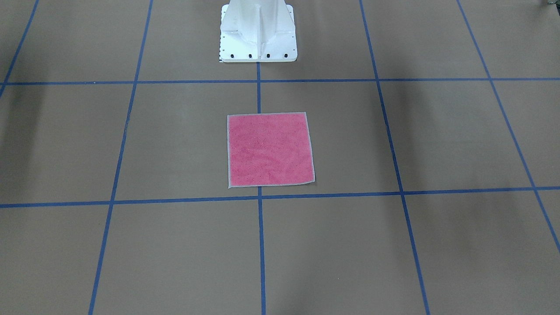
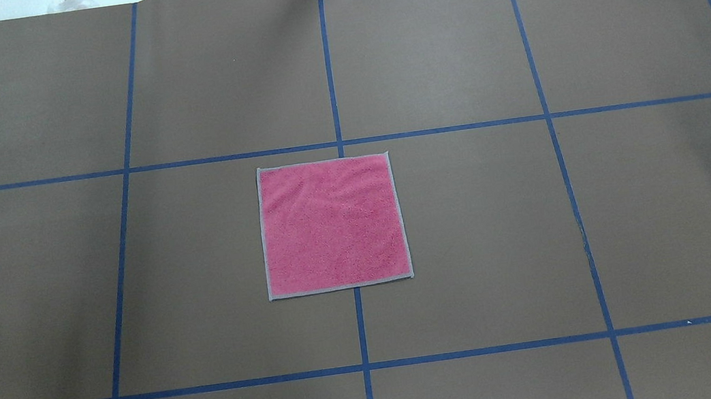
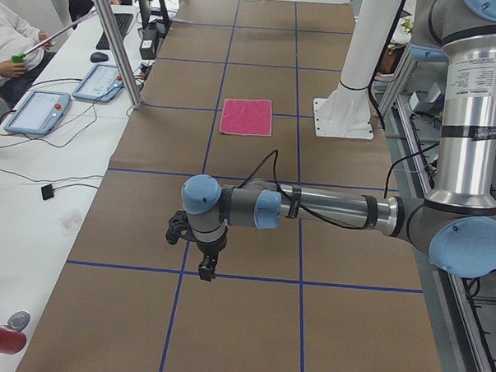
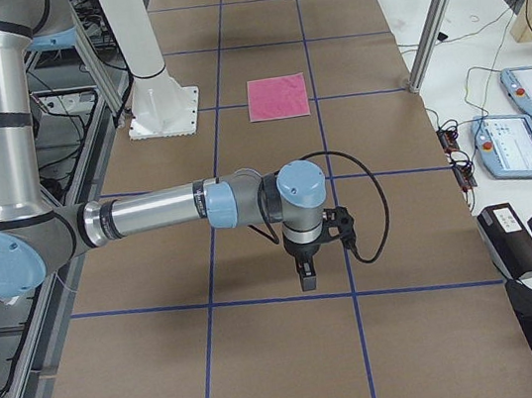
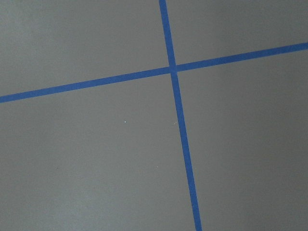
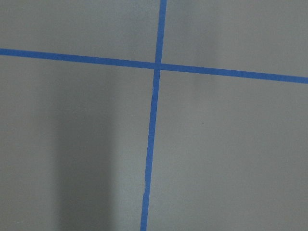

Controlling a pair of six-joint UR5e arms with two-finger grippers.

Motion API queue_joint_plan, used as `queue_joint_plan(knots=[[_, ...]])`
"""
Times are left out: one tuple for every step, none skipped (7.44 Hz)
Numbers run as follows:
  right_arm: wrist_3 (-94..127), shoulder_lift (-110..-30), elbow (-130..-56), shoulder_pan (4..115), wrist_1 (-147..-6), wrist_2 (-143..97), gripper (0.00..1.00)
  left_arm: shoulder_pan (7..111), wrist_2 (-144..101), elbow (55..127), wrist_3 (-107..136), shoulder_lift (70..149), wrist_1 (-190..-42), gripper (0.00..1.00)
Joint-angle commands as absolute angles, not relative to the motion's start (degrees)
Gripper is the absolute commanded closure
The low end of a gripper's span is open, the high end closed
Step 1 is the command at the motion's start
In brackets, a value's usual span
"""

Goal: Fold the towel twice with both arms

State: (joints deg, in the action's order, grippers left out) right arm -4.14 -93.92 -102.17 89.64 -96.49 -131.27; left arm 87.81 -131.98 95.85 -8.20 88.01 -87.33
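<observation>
The towel (image 1: 270,149) lies flat and unfolded, pink face up, in the middle of the table just in front of the robot's base; it also shows in the overhead view (image 2: 331,224). My left gripper (image 3: 205,271) hangs far off over the table's left end, pointing down, clear of the towel (image 3: 246,117). My right gripper (image 4: 306,281) hangs the same way over the right end, far from the towel (image 4: 278,97). Neither gripper shows in the front or overhead views, so I cannot tell whether they are open or shut. Both wrist views show only the table.
The brown table (image 2: 469,226) carries a grid of blue tape lines (image 2: 361,322). The white pedestal base (image 1: 258,33) stands behind the towel. Metal frame posts (image 3: 114,40) and side desks with tablets (image 3: 37,111) flank the table. A person (image 3: 7,44) sits at the far left.
</observation>
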Motion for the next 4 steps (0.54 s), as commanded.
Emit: queue_joint_plan(knots=[[-3.8, -89.9, -102.2, 89.5, -95.6, -131.6, 0.0, 87.8, -131.8, 95.3, -8.2, 87.7, -94.3, 0.0], [-4.5, -89.7, -102.5, 89.5, -94.2, -131.7, 0.0, 87.8, -131.7, 95.2, -8.1, 88.3, -97.7, 0.0], [-4.4, -90.3, -101.7, 89.5, -86.6, -131.7, 0.0, 87.9, -131.7, 94.9, -8.2, 87.9, -102.9, 0.0], [-4.0, -90.7, -101.5, 89.5, -84.2, -131.7, 0.0, 87.9, -131.8, 92.2, -7.8, 88.5, -108.0, 0.0]])
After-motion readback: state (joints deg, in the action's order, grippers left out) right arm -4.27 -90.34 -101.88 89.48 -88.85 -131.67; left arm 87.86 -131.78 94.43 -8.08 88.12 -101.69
